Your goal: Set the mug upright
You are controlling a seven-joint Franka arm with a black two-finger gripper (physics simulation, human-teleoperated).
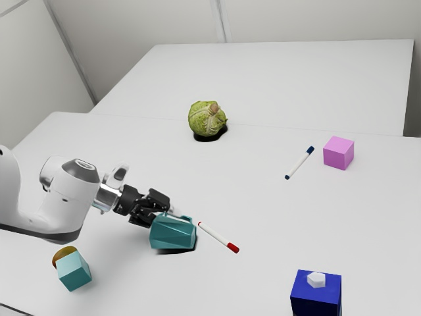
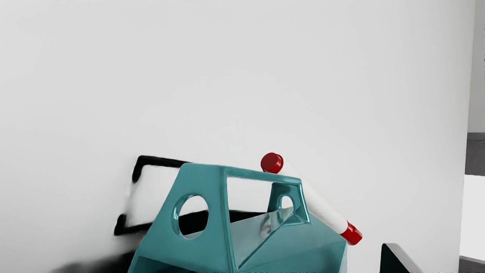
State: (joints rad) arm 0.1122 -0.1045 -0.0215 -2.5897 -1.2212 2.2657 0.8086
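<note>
"Looking at the mug (image 1: 173, 233), what have you got?"

"It's on its side on the counter (image 1: 256, 276), and my gripper (image 1: 163, 212) is right at it, fingers apart. I can't make out where the lower finger ends. My wrist view catches one fingertip (image 2: 396, 259), cut off by the border."

"Anything else hidden?"

"Toward the arm's base from the mug, a teal cube (image 1: 74, 271) mostly covers a brown round thing (image 1: 64, 253)."

"Room to move?"

"A broad stretch of counter between mug and cabbage (image 1: 207, 119). Tighter where the red-ended marker (image 1: 218, 237) lies just beside the mug."

"Views differ?"

"Wrist gives me round openings in the mug and the counter's edge well past it; exterior gives me the pink cube (image 1: 339, 153)."
</note>
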